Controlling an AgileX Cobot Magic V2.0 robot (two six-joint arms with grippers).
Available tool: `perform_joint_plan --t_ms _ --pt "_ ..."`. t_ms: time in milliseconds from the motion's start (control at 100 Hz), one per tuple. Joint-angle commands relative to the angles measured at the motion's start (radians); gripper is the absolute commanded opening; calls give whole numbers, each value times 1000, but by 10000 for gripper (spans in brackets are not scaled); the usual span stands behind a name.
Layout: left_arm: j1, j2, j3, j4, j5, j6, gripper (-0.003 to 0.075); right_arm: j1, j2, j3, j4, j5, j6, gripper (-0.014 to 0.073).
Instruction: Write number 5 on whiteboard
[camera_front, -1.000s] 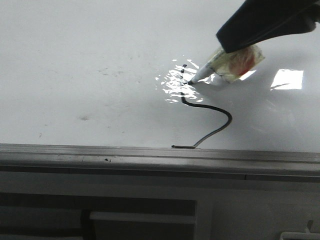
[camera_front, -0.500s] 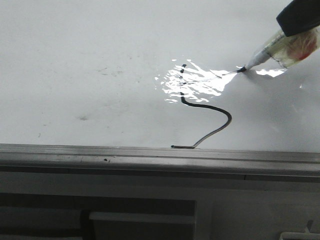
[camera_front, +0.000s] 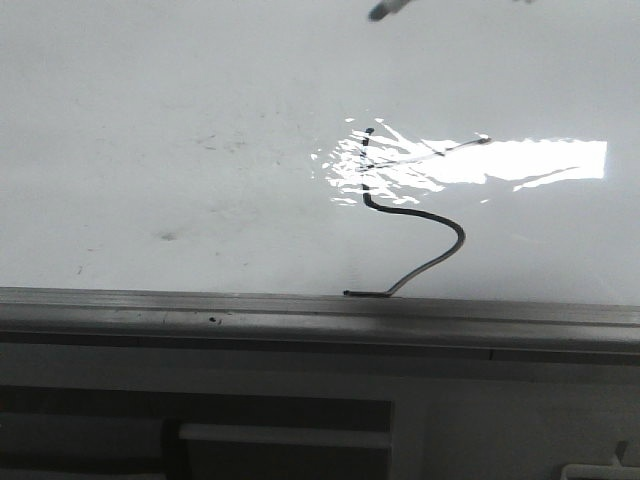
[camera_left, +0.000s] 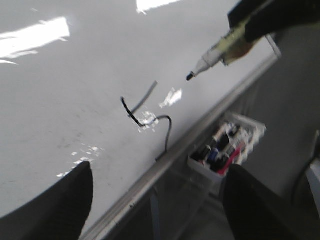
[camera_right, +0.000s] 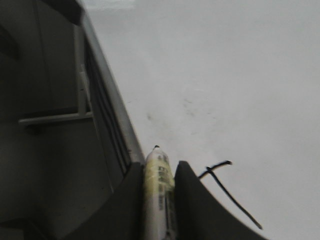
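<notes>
One thin black hand-drawn number 5 (camera_front: 415, 235) on glossy white whiteboard (camera_front: 200, 120) | right gripper (camera_right: 159, 172) clamps white marker pen (camera_right: 159, 200), tip off the surface | left gripper (camera_left: 157, 200) spread, empty | retract straight, avoid smearing.

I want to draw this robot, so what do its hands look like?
Draw them dark. The right gripper has two black fingers with straight edges and angular corners, like thick blocks. The left gripper shows two black, blunt, rounded fingers. No cables, stickers or writing show on them.
</notes>
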Motion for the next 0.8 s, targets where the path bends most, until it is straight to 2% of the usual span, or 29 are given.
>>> perform_joint_plan --t_ms 0,110,310,490,630,720,790 --pt "-2 96 -82 -20 57 107 405 73 34 -34 23 -44 -47 -43" --pt "-27 207 -137 -26 75 145 327 163 90 -34 23 -56 -52 -43" --pt "-113 375 -205 -14 73 147 323 259 158 -34 23 -111 -52 -43" --pt "-160 473 -219 -22 35 147 323 295 166 -34 23 -130 -52 -43" --pt "-166 501 -221 -84 -11 147 309 306 166 -34 35 -129 -52 -43" --pt "-166 505 -221 -120 -27 147 270 314 166 -34 45 -129 -52 -43" --pt "-166 505 -221 -122 -30 147 210 314 166 -34 50 -126 -52 -43"
